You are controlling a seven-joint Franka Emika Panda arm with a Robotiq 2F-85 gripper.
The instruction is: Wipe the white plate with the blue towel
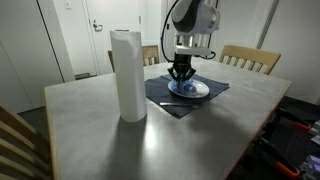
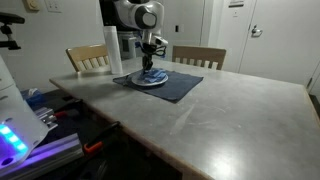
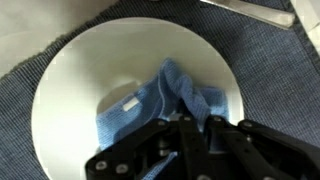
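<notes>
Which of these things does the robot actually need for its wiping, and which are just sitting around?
In use: blue towel, white plate, gripper clamped on the towel.
Just there: paper towel roll, dark placemat under the plate, wooden chairs.

Paper towel roll [image 1: 127, 75] stands near white plate [image 3: 80, 60] (one side); table [image 2: 230, 110] otherwise open.

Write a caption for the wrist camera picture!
Gripper holds the blue towel on the white plate, over a dark mat.
</notes>
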